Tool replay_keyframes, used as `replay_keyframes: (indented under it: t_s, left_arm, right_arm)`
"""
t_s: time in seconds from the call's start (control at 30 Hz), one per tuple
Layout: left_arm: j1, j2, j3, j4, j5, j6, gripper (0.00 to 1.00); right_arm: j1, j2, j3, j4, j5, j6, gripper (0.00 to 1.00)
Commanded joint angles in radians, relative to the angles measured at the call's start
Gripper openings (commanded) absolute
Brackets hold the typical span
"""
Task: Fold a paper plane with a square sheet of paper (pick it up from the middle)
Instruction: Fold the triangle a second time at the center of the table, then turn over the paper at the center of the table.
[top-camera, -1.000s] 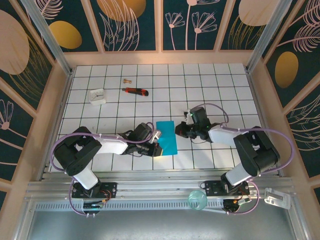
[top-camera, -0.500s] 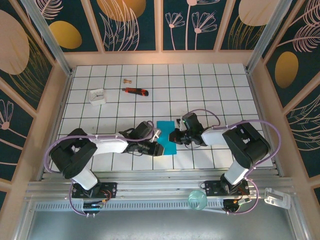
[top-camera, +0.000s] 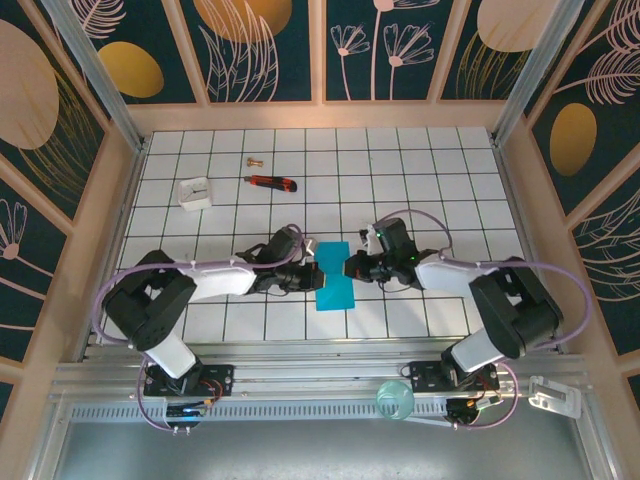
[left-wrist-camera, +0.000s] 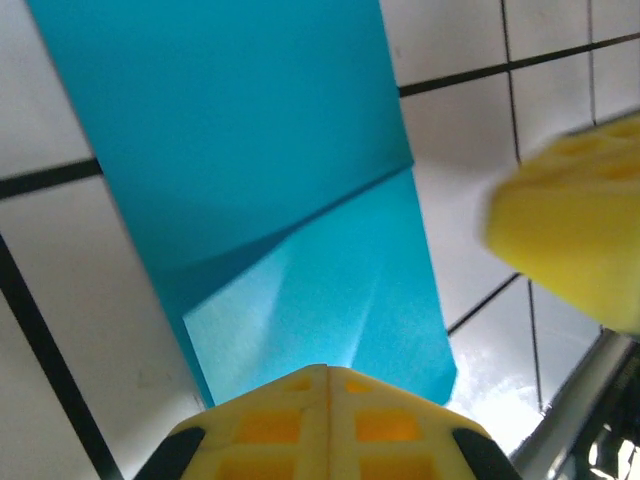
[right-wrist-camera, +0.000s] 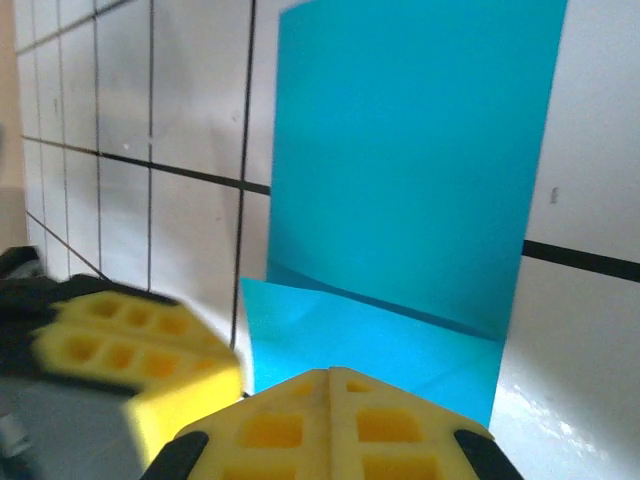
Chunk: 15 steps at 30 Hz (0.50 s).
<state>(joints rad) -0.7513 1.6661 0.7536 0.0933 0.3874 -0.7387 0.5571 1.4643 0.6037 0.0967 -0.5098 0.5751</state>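
The sheet of paper (top-camera: 334, 278) is a folded teal strip on the white tiles between both arms. My left gripper (top-camera: 314, 276) meets its left edge and my right gripper (top-camera: 349, 267) its upper right edge. In the left wrist view the yellow fingertips (left-wrist-camera: 327, 372) are pressed together on the paper (left-wrist-camera: 250, 150), and a lighter flap with creases running toward the tips rises to them. The right wrist view has the same pose: shut tips (right-wrist-camera: 330, 374) at a raised flap of the paper (right-wrist-camera: 410, 170). Each wrist view catches the other gripper's yellow finger beside the paper.
A red-and-black utility knife (top-camera: 271, 182), a small white block (top-camera: 195, 192) and a small brass piece (top-camera: 250, 160) lie at the back left. A wooden wall frames the tiled floor.
The left gripper moved up from the paper's lower left corner to its left edge. The right gripper swung in, then back out to the upper right edge. The paper shifted slightly.
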Motion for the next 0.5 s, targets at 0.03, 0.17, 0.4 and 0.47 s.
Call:
replay_keyframes:
  t_s: [0.03, 0.17, 0.4, 0.47]
  left_arm:
    - [0.029, 0.041, 0.042, -0.012, -0.029, 0.036, 0.02]
    - [0.033, 0.092, 0.047, -0.007, -0.024, 0.049, 0.0]
    - [0.034, 0.131, 0.016, 0.009, -0.033, 0.065, 0.0]
    - [0.034, 0.133, 0.005, 0.012, -0.033, 0.066, 0.0]
  right_arm:
    - [0.003, -0.1, -0.061, -0.129, 0.06, 0.048, 0.1]
    - [0.039, -0.175, -0.128, -0.16, 0.106, 0.123, 0.16]
    - [0.105, -0.228, -0.209, -0.098, 0.148, 0.251, 0.26]
    - [0.115, -0.224, -0.22, -0.074, 0.15, 0.269, 0.27]
